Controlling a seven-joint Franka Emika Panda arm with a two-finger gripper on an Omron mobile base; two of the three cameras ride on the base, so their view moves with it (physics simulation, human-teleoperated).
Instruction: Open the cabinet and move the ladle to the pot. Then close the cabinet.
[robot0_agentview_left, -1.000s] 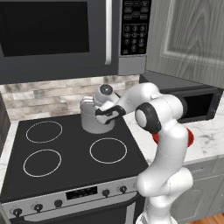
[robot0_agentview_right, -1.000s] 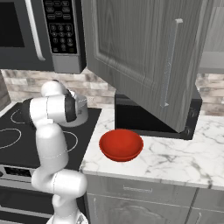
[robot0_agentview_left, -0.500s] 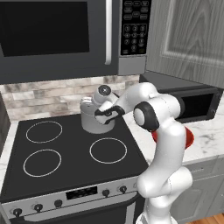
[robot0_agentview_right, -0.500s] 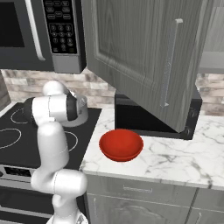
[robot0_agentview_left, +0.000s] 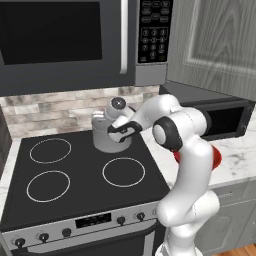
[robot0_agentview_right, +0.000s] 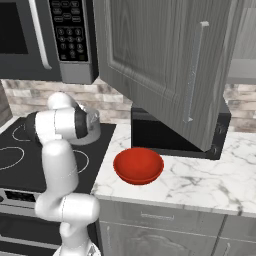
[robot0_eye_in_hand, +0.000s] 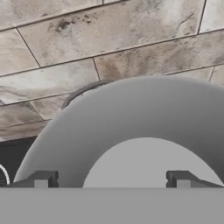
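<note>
My gripper (robot0_eye_in_hand: 112, 177) is right over the pot (robot0_agentview_left: 111, 136), and its two tips stand wide apart with nothing between them. From the hand camera I look straight down into the pot, all smooth grey inside. I cannot make out the ladle there, so I can't say for sure that it lies in the pot; I guess it does.

The pot sits on the back of the stove (robot0_agentview_left: 75, 175), near the right rear ring, close to the tiled wall (robot0_eye_in_hand: 109, 48). It looks like hard, shiny metal, so it would be slippery and would not bend.

To the right, a red bowl (robot0_agentview_right: 138, 165) rests on the marble counter (robot0_agentview_right: 210, 180). Behind it is a black oven box (robot0_agentview_right: 165, 135).

Farther up, the cabinet (robot0_agentview_right: 165, 65) door hangs wide open. I think closing it is the job left. The door is stiff wood and should swing easily. I would push on its flat face, or hold the slim bar handle (robot0_agentview_right: 195, 70).
</note>
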